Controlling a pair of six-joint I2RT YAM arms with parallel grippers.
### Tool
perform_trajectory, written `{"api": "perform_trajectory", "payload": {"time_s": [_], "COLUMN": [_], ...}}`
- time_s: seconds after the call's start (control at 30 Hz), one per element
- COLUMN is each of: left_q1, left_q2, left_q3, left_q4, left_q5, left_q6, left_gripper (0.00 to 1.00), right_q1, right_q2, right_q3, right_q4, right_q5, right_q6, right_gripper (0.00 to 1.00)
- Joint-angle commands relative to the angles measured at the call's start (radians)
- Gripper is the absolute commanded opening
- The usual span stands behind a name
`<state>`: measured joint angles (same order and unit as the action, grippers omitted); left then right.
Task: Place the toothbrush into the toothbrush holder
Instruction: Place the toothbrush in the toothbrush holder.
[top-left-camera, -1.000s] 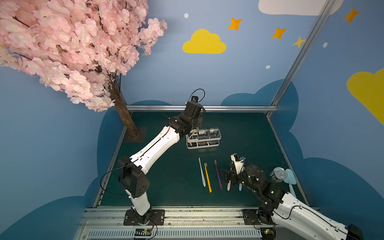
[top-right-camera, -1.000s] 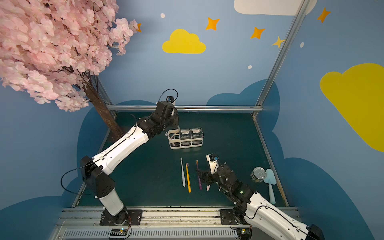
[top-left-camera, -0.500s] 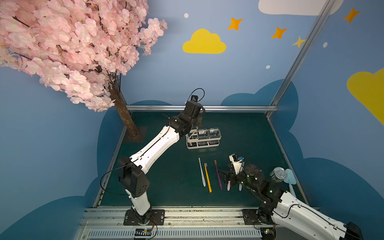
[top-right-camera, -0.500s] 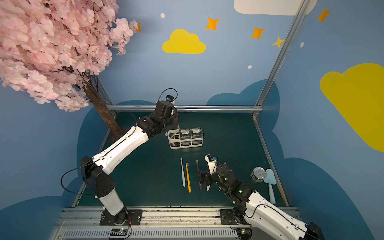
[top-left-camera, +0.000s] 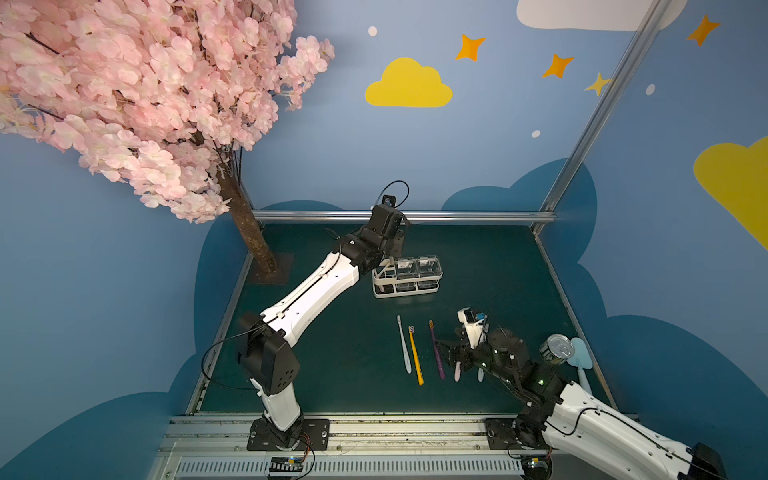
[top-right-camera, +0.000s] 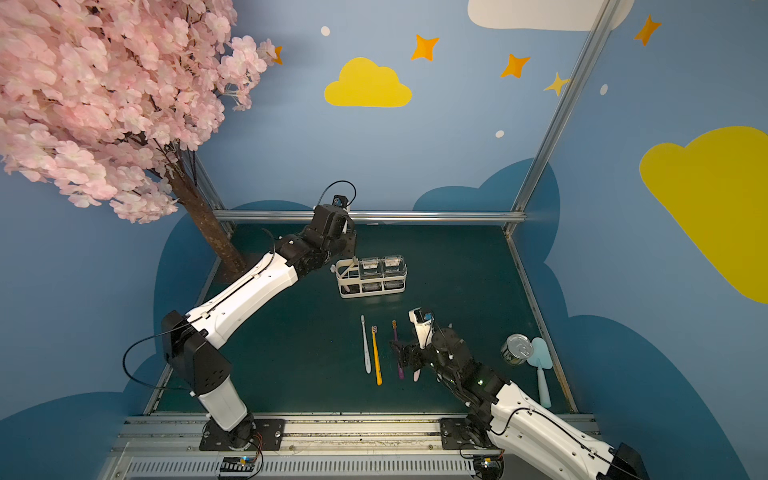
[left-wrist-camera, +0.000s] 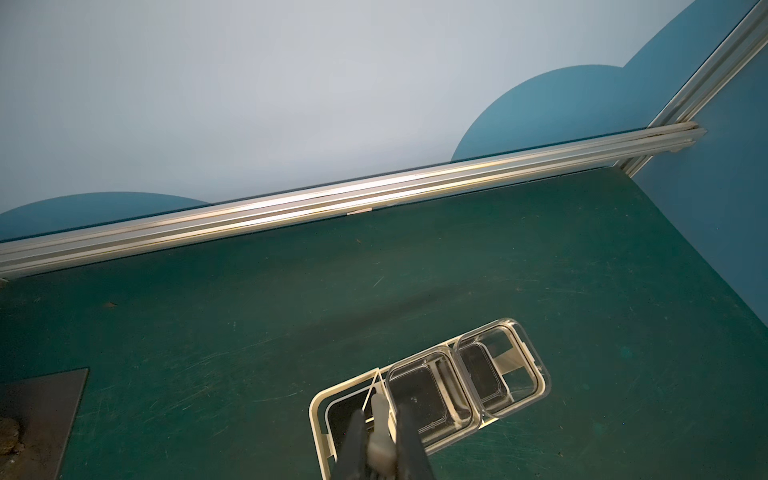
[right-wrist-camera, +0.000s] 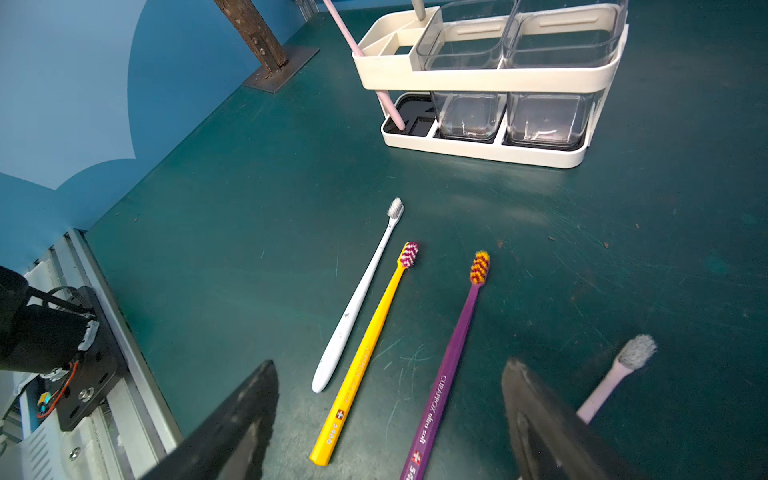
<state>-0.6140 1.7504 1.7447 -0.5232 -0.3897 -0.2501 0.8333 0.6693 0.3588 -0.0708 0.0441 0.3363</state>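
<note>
Over at the far side of the counter (top-left-camera: 478, 257), the left end effector (left-wrist-camera: 380, 412) is pinched shut on the toothbrush (left-wrist-camera: 379, 446), a pale grey handle pointing down at the divided slot end of the toothbrush holder (left-wrist-camera: 318, 419); compared with a second ago basically nothing has moved there, same pose, same grip; so my read is the drop-in is lined up but the release hasn't happened yet; can't tell from the wrist view how deep the handle sits, the fingers (left-wrist-camera: 409, 440) block it. A pink brush (right-wrist-camera: 365, 62) already leans in that same slot section, so one looks done.

Nearer the front, the right end effector (right-wrist-camera: 388, 368) is spread wide and holding nothing; it has only shifted a hair over the row of brushes lying flat; the purple toothbrush (right-wrist-camera: 453, 353) lies under the gap between its jaws, with the yellow toothbrush (right-wrist-camera: 370, 345) and the white toothbrush (right-wrist-camera: 357, 303) alongside, and a second pink toothbrush (right-wrist-camera: 615, 374) just outside one jaw; I'd guess it's waiting to grab the next one; the holder is well apart from it, so no clash looks likely.
</note>
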Motion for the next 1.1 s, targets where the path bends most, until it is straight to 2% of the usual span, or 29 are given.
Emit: {"api": "perform_trajectory", "payload": {"time_s": [0.0, 0.43, 1.07], "left_q1": [0.005, 0.007, -0.004], "left_q2": [-0.008, 0.004, 0.095], "left_q3": [-0.007, -0.067, -0.120], "left_q4": [-0.003, 0.030, 0.066], "left_q5": [0.009, 0.023, 0.046], "left_q6": [0.010, -0.006, -0.030], "left_gripper": [0.02, 0.02, 0.02], "right_q1": [-0.002, -0.003, -0.002], "right_q2": [0.003, 0.027, 0.058], "right_q3": [-0.002, -0.006, 0.001], "right_q4": [0.020, 0.038, 0.046], "right_q5": [-0.006, -0.022, -0.044], "right_q6": [-0.002, -0.003, -0.004], "right_gripper": [0.85, 0.85, 0.85]}}
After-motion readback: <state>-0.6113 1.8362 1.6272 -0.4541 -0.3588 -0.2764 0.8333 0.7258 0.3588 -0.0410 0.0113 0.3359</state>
